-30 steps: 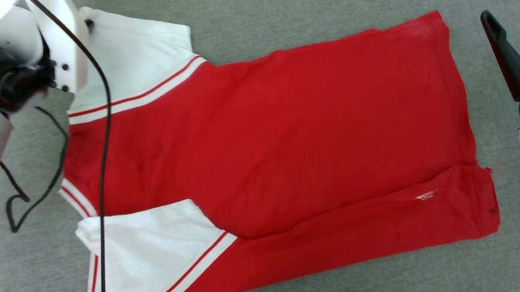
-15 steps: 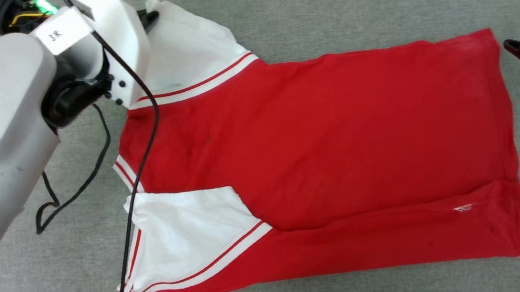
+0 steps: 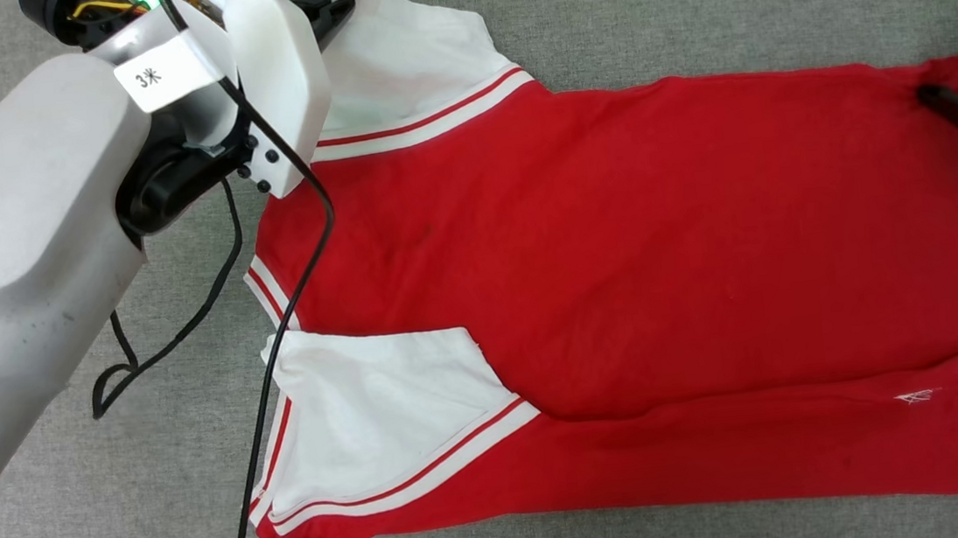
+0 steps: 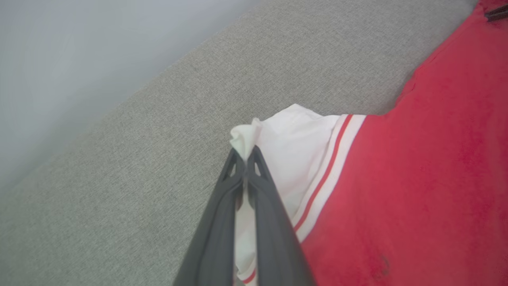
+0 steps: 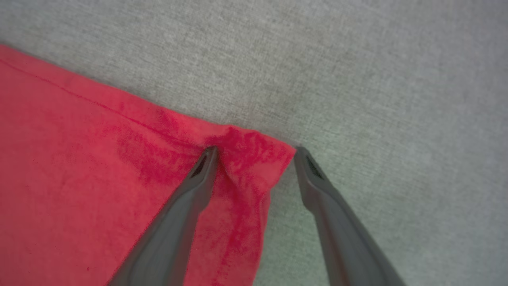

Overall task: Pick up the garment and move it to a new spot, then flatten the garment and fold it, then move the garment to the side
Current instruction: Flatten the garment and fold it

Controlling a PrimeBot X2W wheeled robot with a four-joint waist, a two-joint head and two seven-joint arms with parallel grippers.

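Note:
The garment (image 3: 635, 245) lies flat on the grey surface, plain red side up. Its near long edge is folded over, with one white sleeve (image 3: 388, 418) on top. My left gripper (image 3: 338, 8) is at the far left, shut on the corner of the other white sleeve (image 4: 293, 147); in the left wrist view the fingertips (image 4: 254, 159) pinch a bunched white tip. My right gripper (image 5: 256, 153) is open over the far right hem corner (image 5: 258, 159). One finger (image 5: 206, 163) presses the red cloth and the other rests on bare grey surface beside it.
A black cable (image 3: 185, 319) loops on the grey surface (image 3: 682, 3) left of the garment. A second cable (image 3: 277, 359) hangs from my left arm (image 3: 21, 260) across the collar and near sleeve. A pale edge (image 4: 59, 59) borders the surface beyond the held sleeve.
The head camera has moved, shifting the whole picture rightward. My right gripper came from beside the garment onto its far hem corner. My left gripper stays on the far sleeve.

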